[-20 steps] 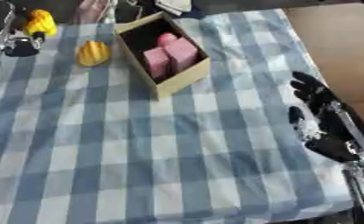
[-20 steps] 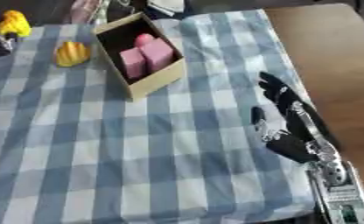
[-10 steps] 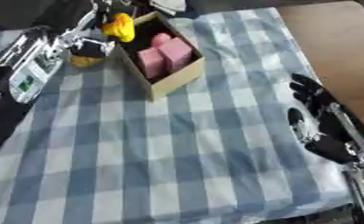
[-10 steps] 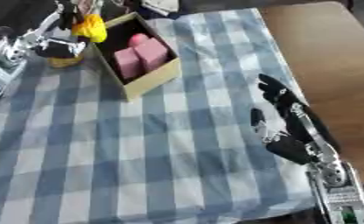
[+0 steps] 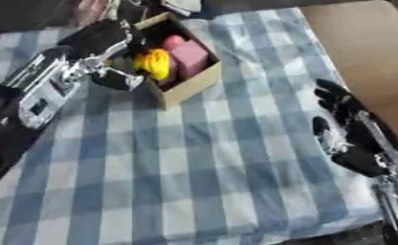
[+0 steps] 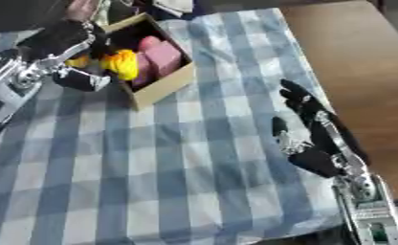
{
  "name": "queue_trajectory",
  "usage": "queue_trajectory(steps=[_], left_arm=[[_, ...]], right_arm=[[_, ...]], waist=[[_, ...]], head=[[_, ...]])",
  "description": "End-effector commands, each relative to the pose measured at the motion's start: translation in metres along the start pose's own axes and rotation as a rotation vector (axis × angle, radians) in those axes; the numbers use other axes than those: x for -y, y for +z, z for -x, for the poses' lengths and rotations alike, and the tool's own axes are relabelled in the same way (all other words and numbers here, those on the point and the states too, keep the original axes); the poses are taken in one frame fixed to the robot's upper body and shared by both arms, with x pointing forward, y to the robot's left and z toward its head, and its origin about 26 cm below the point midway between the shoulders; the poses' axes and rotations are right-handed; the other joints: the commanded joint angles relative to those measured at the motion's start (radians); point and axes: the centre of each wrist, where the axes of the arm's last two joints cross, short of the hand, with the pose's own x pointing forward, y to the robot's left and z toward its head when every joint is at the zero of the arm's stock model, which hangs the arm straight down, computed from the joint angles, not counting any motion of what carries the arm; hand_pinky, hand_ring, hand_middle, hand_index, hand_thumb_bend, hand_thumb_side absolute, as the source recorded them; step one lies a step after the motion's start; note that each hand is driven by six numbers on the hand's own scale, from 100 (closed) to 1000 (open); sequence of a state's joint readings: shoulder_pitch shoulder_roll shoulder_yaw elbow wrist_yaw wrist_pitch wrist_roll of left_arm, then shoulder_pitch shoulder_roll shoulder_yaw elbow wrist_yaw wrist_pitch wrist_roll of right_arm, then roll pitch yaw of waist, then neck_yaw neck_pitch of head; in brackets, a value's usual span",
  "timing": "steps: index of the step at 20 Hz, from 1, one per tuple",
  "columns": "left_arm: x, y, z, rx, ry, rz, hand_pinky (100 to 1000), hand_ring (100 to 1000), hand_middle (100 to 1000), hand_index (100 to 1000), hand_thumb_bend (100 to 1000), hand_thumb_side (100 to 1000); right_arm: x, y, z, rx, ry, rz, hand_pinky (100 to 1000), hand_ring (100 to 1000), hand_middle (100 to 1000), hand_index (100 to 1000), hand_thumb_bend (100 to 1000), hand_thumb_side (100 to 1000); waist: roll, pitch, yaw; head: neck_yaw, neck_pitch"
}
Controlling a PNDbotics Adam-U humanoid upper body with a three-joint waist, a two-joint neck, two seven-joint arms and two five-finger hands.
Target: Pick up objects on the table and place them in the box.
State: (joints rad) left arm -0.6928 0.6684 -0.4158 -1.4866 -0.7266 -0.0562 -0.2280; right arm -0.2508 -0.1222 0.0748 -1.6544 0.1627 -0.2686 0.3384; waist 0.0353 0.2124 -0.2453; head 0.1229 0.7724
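Observation:
An open cardboard box (image 5: pixel 188 89) stands at the far left-centre of the checked cloth, with pink blocks (image 5: pixel 190 57) inside. My left hand (image 5: pixel 108 44) reaches in from the left and is over the box's left side, its fingers curled round a yellow toy (image 5: pixel 155 63) that hangs just inside the rim. Another yellow-orange object (image 6: pixel 78 61) lies on the cloth left of the box, mostly hidden behind that hand. My right hand (image 6: pixel 315 139) is held open above the cloth at the right, fingers straight, holding nothing.
The blue-and-white checked cloth (image 5: pixel 194 167) covers most of the table. Bare brown tabletop (image 5: pixel 361 43) shows on the right beyond the cloth's edge. Dark and white items (image 5: pixel 182 5) lie past the box at the far edge.
My left hand has carried the yellow toy from the far left corner rightward to over the box. The view has shifted somewhat. The right hand has stayed put.

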Motion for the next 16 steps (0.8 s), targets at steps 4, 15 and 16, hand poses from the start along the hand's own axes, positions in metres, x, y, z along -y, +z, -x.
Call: queue_trajectory(steps=[4, 15, 16], left_arm=[[-0.007, -0.006, -0.001, -0.009, -0.035, -0.03, 585, 474, 440, 617, 214, 136], [0.007, -0.026, 0.0, -0.033, -0.071, -0.064, 677, 628, 649, 791, 337, 172], [0.007, -0.026, 0.0, -0.028, -0.08, -0.057, 688, 646, 670, 799, 355, 209]], right_arm=[[0.004, -0.004, -0.005, 0.026, 0.012, -0.005, 1000, 1000, 1000, 1000, 100, 378], [0.002, -0.005, -0.005, 0.03, 0.004, -0.011, 1000, 1000, 1000, 1000, 100, 376], [0.002, -0.005, -0.005, 0.03, 0.004, -0.01, 1000, 1000, 1000, 1000, 100, 376]], waist=[[-0.011, -0.03, -0.002], [-0.014, -0.031, -0.011], [-0.014, -0.031, -0.011]], head=[[0.0, -0.002], [0.003, -0.002], [0.002, -0.002]])
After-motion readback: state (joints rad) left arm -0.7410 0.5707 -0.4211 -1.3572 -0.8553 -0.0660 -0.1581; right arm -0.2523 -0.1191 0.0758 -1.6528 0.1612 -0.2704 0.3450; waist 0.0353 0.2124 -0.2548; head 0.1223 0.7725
